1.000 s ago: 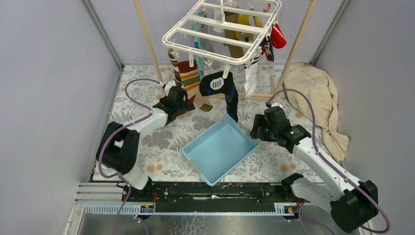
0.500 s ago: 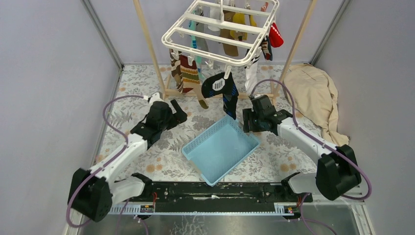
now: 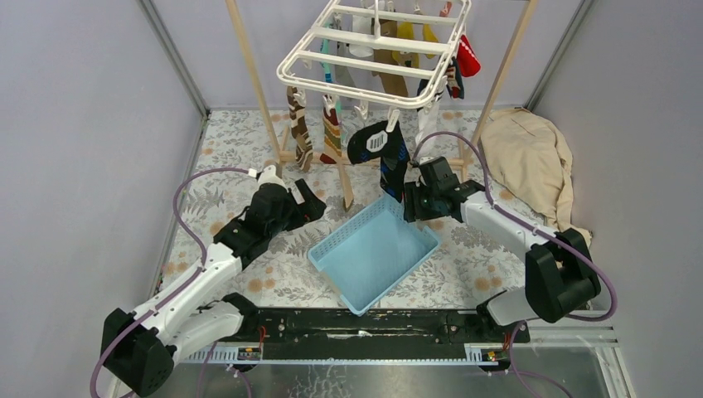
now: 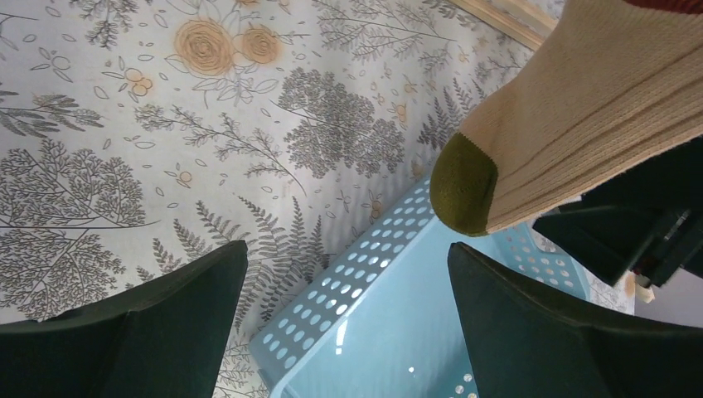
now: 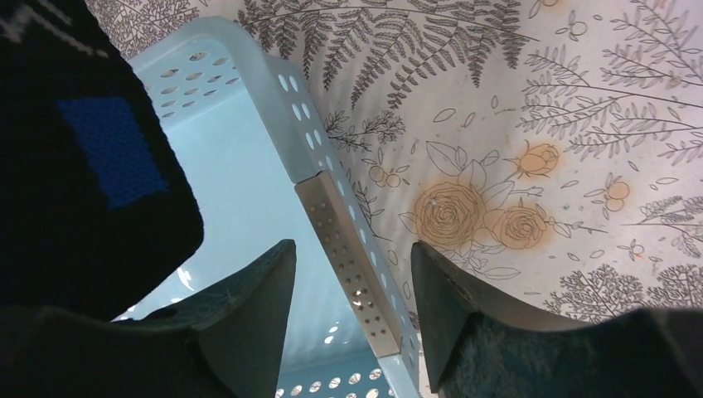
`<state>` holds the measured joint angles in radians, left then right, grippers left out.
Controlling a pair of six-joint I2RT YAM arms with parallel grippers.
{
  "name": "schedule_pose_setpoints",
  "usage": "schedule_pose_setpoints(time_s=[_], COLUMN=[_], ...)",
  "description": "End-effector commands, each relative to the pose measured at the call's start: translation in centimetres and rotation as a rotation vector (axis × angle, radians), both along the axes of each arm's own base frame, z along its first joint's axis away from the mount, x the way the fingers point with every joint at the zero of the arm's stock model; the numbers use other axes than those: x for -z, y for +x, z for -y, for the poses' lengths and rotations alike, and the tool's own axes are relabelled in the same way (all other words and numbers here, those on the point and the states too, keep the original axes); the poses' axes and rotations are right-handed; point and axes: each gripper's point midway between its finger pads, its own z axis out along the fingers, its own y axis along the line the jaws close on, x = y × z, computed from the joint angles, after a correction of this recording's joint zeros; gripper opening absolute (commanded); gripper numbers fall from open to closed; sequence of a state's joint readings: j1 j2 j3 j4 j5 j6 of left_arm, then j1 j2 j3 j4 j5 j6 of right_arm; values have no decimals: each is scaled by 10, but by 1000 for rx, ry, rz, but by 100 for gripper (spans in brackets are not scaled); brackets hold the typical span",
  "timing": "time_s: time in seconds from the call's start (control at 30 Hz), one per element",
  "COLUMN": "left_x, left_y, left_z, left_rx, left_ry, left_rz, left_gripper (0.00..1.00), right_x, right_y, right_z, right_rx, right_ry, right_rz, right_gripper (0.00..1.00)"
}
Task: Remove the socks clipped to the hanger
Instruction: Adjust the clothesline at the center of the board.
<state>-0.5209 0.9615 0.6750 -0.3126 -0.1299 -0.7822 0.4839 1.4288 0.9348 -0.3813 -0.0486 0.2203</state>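
floral-print table (image 3: 232, 141), grey walls. left gripper (image 3: 305, 206) has its jaws wide apart with nothing between them, left of the 1 blue basket (image 3: 373, 249); a beige olive-toed sock (image 4: 572, 133) dangles just ahead. 1 white hanger (image 3: 377, 50) top centre on the wooden rack (image 3: 249, 75), roughly 10 socks (image 3: 332, 133) clipped, exact count unclear. black sock (image 3: 383, 149) hangs lowest. right gripper (image 3: 412, 201) is parted and empty just beside it. 1 beige cloth (image 3: 530, 157) far right.

Plastic, knit, wood.
Glossy white plastic hanger (image 3: 375, 33) at top centre; ribbed beige knit sock (image 4: 580, 108), upper right; smooth perforated blue plastic basket (image 3: 373, 253); pale bare-wood rack poles (image 3: 250, 62).
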Motion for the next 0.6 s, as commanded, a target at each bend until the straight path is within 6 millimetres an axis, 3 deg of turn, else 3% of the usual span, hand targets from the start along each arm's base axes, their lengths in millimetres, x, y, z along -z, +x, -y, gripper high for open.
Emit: schedule_pose_setpoints(time_s=[0.0, 0.2, 0.37, 0.57], left_x=[-1, -1, -6, -19], left_y=[-5, -4, -2, -1], left_z=[0, 3, 7, 9], left_rx=[-9, -1, 11, 31], left_ry=[0, 15, 17, 25], left_rz=[17, 17, 26, 49], left_gripper=[99, 99, 99, 99], right_x=[-1, 2, 3, -6], right_y=[2, -5, -19, -36], right_z=[-15, -11, 6, 20], right_rx=[-48, -6, 108, 218], right_ry=[35, 33, 27, 70], right_rz=[14, 7, 12, 35], right_gripper=[57, 32, 13, 13])
